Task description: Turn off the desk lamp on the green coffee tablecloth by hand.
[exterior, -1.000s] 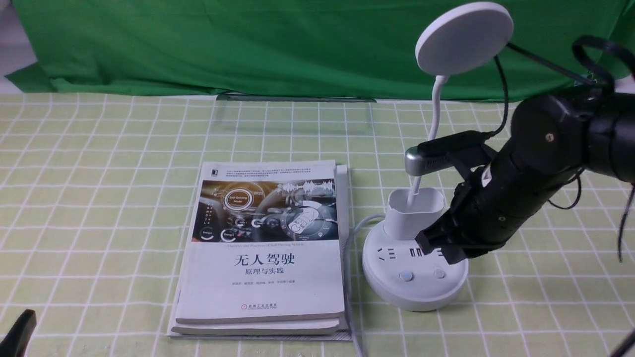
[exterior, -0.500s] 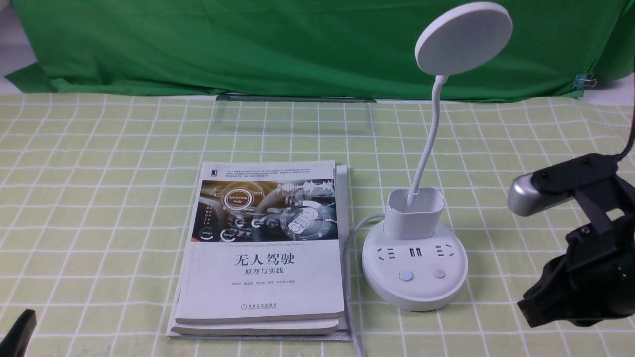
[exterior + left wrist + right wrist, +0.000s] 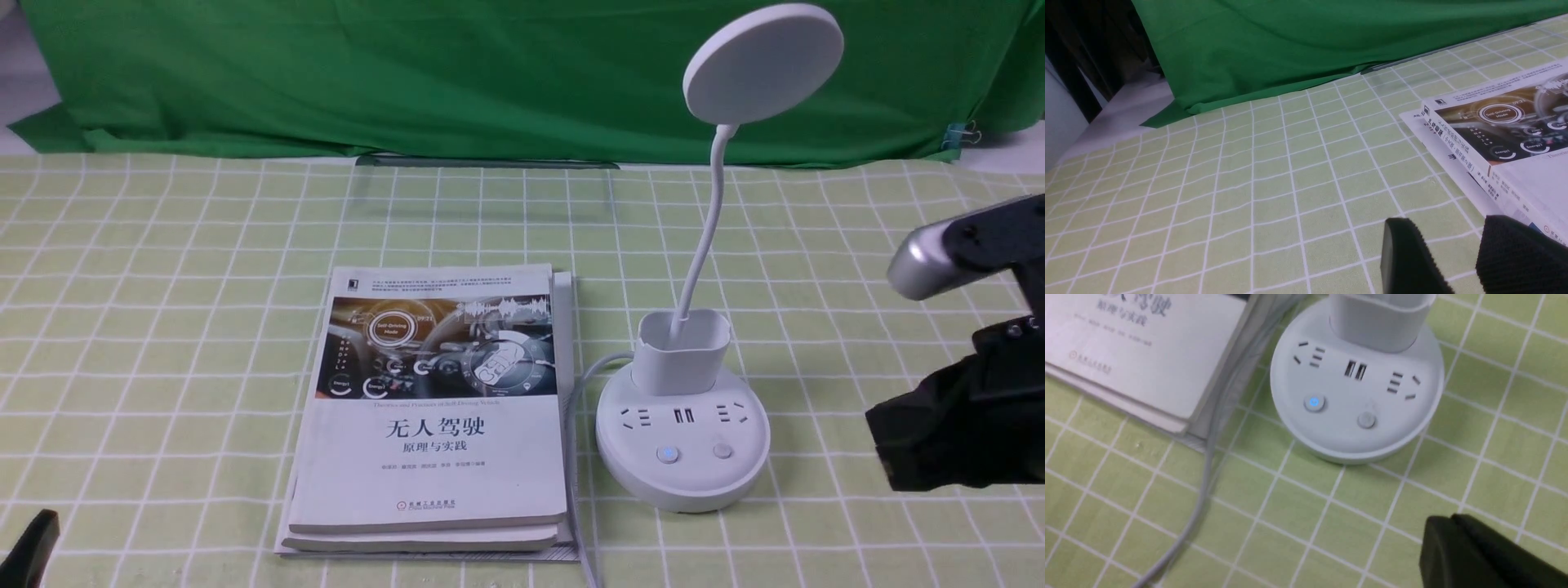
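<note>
Desk lamp [image 3: 682,355] stands on the green coffee tablecloth [image 3: 163,327], well left of the right gripper [image 3: 890,445], whose fingers are together; left gripper [image 3: 1447,230] is spread apart

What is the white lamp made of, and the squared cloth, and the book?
The desk lamp looks like smooth white plastic, matte with a soft sheen: its sockets and buttons are moulded in. What is inside its bendy neck does not show. The green coffee tablecloth looks like thin matte fabric, since its grid lines ripple. The book is paper, with a slightly glossy printed cover.
</note>
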Controlling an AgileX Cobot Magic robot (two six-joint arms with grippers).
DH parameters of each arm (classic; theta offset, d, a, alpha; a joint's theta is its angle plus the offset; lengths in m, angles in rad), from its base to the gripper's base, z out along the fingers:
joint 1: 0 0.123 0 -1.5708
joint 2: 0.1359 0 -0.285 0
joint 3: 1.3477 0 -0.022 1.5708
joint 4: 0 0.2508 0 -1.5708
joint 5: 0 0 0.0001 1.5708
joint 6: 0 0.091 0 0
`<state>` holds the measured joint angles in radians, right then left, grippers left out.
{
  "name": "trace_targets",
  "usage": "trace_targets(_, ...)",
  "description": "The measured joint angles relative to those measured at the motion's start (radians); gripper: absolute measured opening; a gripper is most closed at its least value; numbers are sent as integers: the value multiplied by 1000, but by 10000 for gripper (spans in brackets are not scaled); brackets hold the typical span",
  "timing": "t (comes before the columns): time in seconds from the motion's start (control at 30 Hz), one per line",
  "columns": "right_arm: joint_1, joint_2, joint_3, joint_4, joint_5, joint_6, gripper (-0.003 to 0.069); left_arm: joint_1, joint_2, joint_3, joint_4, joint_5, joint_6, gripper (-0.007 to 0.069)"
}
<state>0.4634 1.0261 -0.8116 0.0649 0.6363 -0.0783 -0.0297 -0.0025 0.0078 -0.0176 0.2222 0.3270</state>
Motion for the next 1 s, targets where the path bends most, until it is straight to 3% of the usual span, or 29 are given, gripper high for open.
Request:
trace_targets(0.13, -71, -162, 111, -1, -91, -18, 41, 0, 0, 0, 3, 0, 0, 243)
trace_targets(0.33, -239, -588, 452, -13, -306, -45, 41, 0, 0, 0, 4, 0, 0, 243)
trace_targets(0.5, -321, -858, 667, -17, -385, -46, 41, 0, 0, 0, 4, 0, 0, 243)
trace_targets(0.7, -334, -1015, 814, -48, -403, -47, 42, 0, 0, 0, 4, 0, 0, 243)
trace_targets(1.0, -334, -1024, 821, -51, -397, -46, 43, 0, 0, 0, 4, 0, 0, 243)
